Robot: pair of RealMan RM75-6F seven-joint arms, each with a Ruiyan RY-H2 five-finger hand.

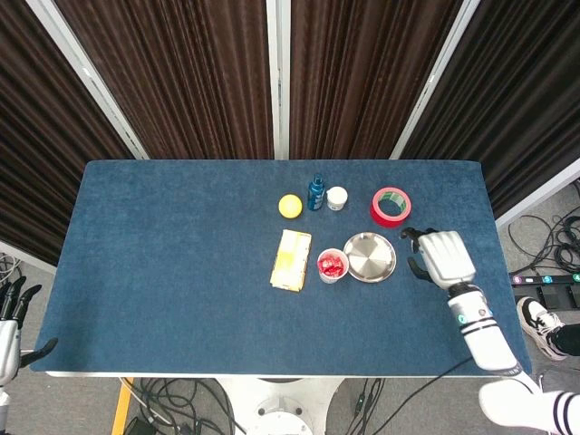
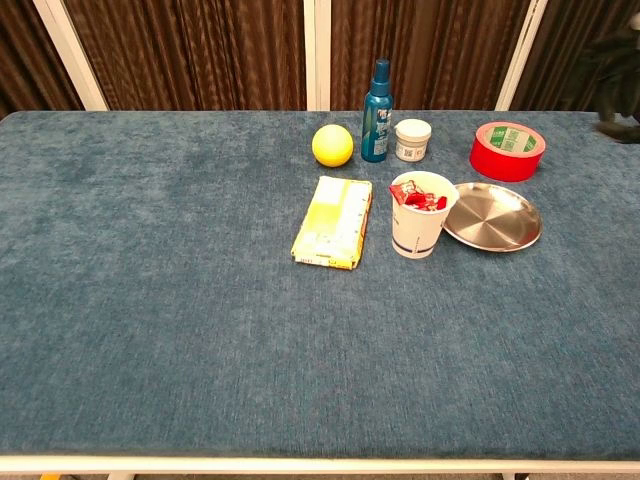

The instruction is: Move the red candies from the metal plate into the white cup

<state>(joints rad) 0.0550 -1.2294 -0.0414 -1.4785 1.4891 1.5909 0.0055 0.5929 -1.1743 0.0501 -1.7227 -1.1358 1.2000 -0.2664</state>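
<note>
The white cup (image 1: 333, 265) (image 2: 418, 217) stands upright near the table's middle, with red candies (image 2: 418, 198) filling its top. Just right of it, touching or nearly so, lies the metal plate (image 1: 369, 257) (image 2: 494, 217), its dish bare. My right hand (image 1: 441, 258) hovers to the right of the plate, apart from it, back facing up, fingers loosely spread, nothing in it. The chest view catches only a dark blur of it at the right edge. My left hand (image 1: 11, 313) hangs off the table's front left corner, fingers apart and empty.
A yellow packet (image 1: 291, 259) (image 2: 334, 221) lies left of the cup. Behind it stand a yellow ball (image 1: 289, 206), a blue spray bottle (image 1: 315, 192), a small white jar (image 1: 337, 198) and a red tape roll (image 1: 391, 206). Dark curtains close off the back.
</note>
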